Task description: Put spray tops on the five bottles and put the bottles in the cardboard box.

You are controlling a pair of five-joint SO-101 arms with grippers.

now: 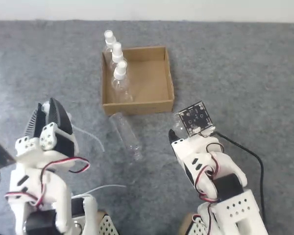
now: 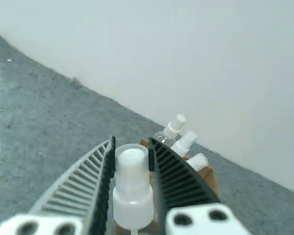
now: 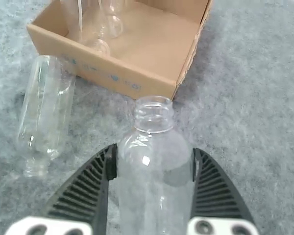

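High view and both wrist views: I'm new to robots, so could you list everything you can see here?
cardboard box: one, brown, open, on the table beyond both arms
bottles with spray tops: three, clear with white tops, standing in a row along one side of the box
capless bottle: one, clear, lying on the table in front of the box
open bottle: one, clear, no top, held by the right arm
spray top: one, white, held by the left arm
cable: one, black, beside the right arm
table: one, grey, carpet-like
wall: one, white, behind the table
left gripper: one, black, closed on the spray top
right gripper: one, black, closed on the open bottle
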